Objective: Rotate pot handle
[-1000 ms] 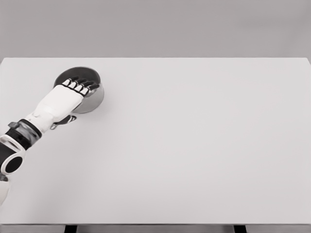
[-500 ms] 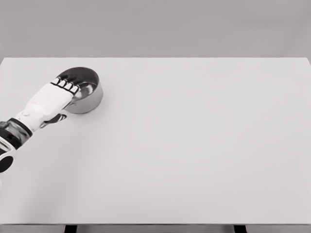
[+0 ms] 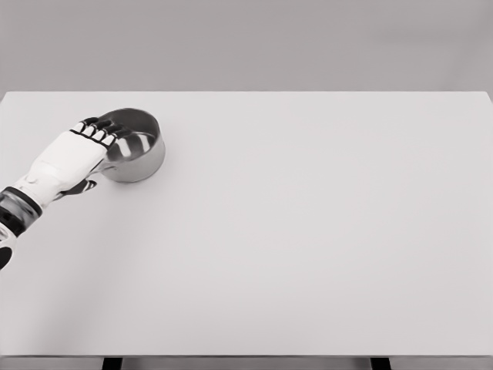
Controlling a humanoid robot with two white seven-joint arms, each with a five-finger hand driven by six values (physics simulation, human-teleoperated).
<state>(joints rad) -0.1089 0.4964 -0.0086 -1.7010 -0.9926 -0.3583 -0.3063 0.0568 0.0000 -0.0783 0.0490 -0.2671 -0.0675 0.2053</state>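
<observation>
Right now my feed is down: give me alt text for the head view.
The left hand reaches over the near-left rim of a metal pot at the far left of a white table, fingers curled at the rim. The pot's handle is hidden.

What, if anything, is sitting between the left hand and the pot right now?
Nothing visible. The left hand is already at the pot, its fingers over the near-left rim. The handle itself is hidden, presumably under the hand. The table around the pot shows no other objects.
</observation>
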